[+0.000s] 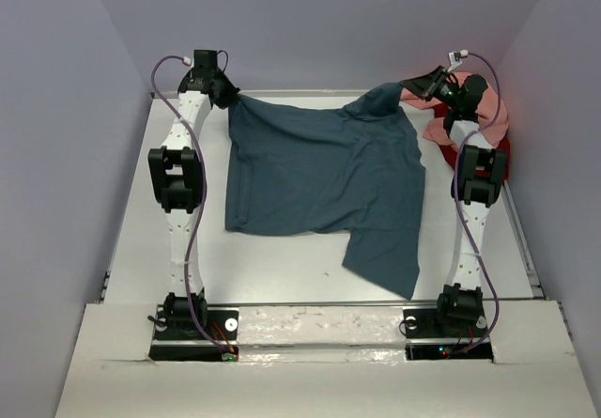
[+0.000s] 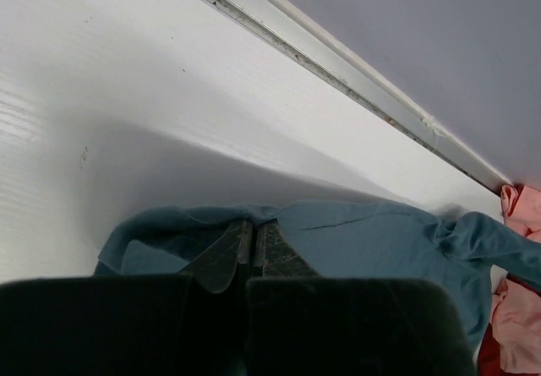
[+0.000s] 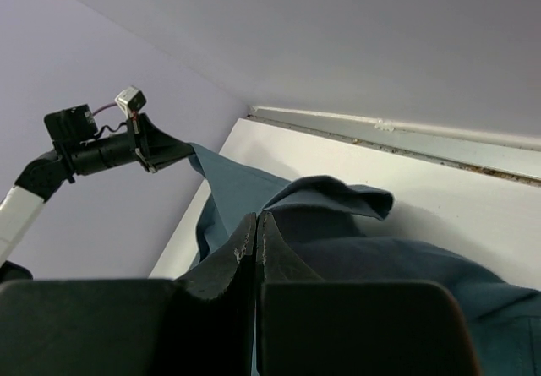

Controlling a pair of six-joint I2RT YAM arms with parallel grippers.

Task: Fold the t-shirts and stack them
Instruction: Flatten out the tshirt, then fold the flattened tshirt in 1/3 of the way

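Observation:
The dark teal-blue t-shirt [image 1: 319, 169] lies spread across the table, one sleeve trailing toward the near right. Its two far corners are lifted. My left gripper [image 1: 228, 94] is shut on the far-left corner; in the left wrist view the fingers [image 2: 254, 224] pinch teal cloth [image 2: 372, 241]. My right gripper [image 1: 413, 87] is shut on the far-right corner, fingers pressed together [image 3: 256, 220] with the teal shirt [image 3: 355, 224] bunched just beyond them. The salmon pink t-shirt [image 1: 488, 113] and the red t-shirt [image 1: 500, 146] lie crumpled at the far right, behind the right arm.
The white table [image 1: 282, 268] has a raised metal rail [image 2: 355, 84] along its far edge, with grey-violet walls close behind and at both sides. Pink cloth [image 2: 520, 308] shows at the right of the left wrist view. The left gripper [image 3: 173, 150] appears in the right wrist view.

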